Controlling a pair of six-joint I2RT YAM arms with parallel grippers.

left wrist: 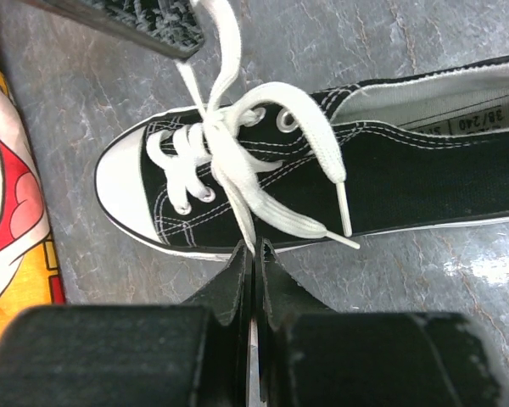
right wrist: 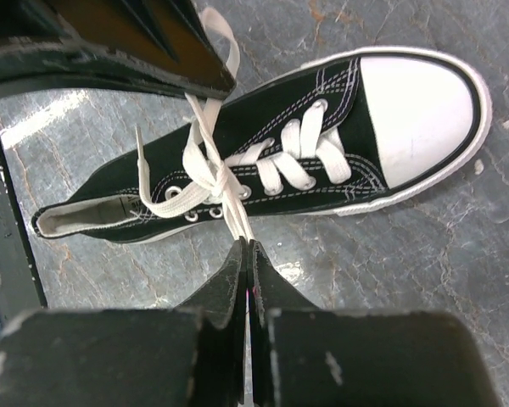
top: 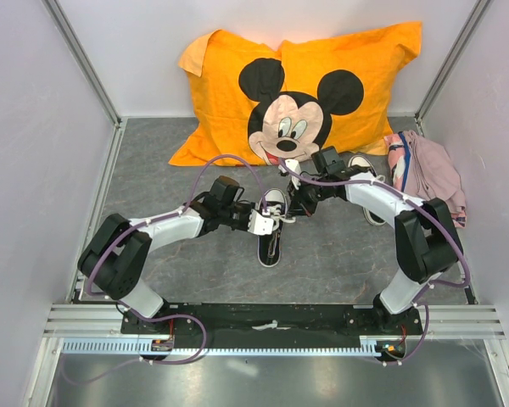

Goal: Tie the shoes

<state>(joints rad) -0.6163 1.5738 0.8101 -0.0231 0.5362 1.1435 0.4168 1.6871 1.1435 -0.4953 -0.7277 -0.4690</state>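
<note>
Now both arms work on one black canvas sneaker (left wrist: pixel 407 170) with a white rubber toe cap. It lies flat on the grey marbled table (top: pixel 339 254) between the two wrists, and its toe points toward the orange cushion with a cartoon mouse (top: pixel 220 85).

The left gripper (left wrist: pixel 253 254) has its fingers pressed together on a strand of the long white laces (left wrist: pixel 229 161), just beside the sole on one side. The right gripper (right wrist: pixel 248 248) pinches another strand on the other side of the shoe. Both strands run taut from one crossing point over the tongue. The two plastic tips lie free across the side of the shoe.

I judge that this is the tightening of a knot. The piece in the left gripper looks like a loop, so a bow may be half formed, but I cannot tell if it is complete.

What is left, as I see it, is to finish this bow and let it go. After that comes the second black sneaker (top: pixel 362 163), further right, partly hidden behind the right arm and near a pink cloth (top: pixel 433 170). I cannot see its laces clearly.
</note>
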